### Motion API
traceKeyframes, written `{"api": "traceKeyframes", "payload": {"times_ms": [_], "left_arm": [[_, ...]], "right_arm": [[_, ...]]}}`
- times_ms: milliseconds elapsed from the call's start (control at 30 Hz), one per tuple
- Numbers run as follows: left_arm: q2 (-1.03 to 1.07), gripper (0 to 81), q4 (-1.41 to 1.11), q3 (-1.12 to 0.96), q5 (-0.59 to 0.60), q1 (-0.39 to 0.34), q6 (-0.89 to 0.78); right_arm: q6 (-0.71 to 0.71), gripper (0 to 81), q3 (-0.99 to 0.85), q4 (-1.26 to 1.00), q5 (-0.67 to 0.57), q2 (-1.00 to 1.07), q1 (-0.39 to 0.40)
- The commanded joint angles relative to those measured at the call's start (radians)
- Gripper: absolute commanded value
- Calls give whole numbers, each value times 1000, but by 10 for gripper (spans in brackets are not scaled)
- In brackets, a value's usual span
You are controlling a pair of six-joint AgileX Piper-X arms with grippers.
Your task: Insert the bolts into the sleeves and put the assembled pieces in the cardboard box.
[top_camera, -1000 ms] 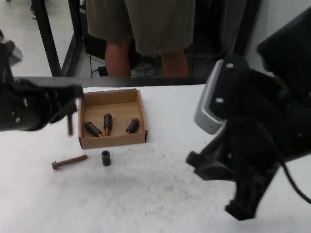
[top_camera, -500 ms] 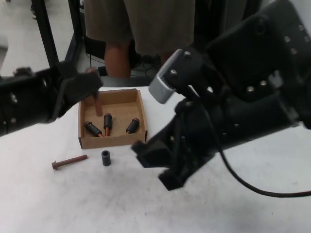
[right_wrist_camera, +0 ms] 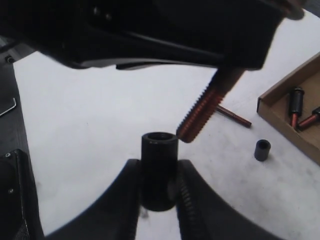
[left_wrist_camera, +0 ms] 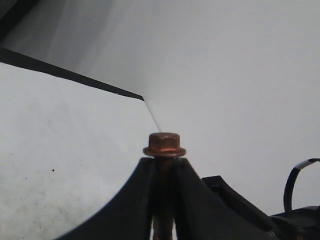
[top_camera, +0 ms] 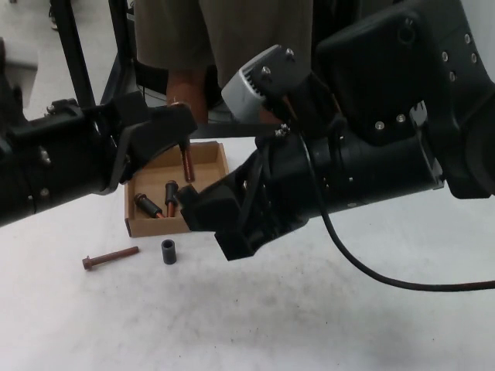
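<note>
Now the left gripper [left_wrist_camera: 162, 167] pinches a copper bolt [left_wrist_camera: 164, 145] by its shank, with the flanged head standing just clear of the fingertips. The right gripper [right_wrist_camera: 159, 172] is clamped on a black sleeve [right_wrist_camera: 159, 150], whose open bore faces the bolt. In the right wrist view the bolt hangs at an angle to the sleeve's axis. Its threaded tip is at the sleeve's rim, touching or just apart; I cannot tell which. Both arms meet above the white table [top_camera: 309, 325], by the front right part of the box [top_camera: 155, 226] in the high view. At least two assembled pieces [top_camera: 147, 205] lie on the box floor. In front of the box a spare bolt [top_camera: 110, 256] lies flat on the table. A spare sleeve [top_camera: 168, 251] sits near its tip, apart from it.
</note>
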Motion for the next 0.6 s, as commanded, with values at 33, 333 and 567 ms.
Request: {"api": "traceKeyframes", "payload": {"times_ms": [33, 333, 567], "left_arm": [[-11, 8, -20, -1, -6, -5, 15], [-11, 8, -20, -1, -6, -5, 27], [-11, 8, -20, -1, -6, -5, 26]], "right_arm": [[11, 3, -5, -20, 2, -4, 1], [11, 3, -5, -20, 48, -4, -1], [11, 3, -5, -20, 76, -4, -1]]}}
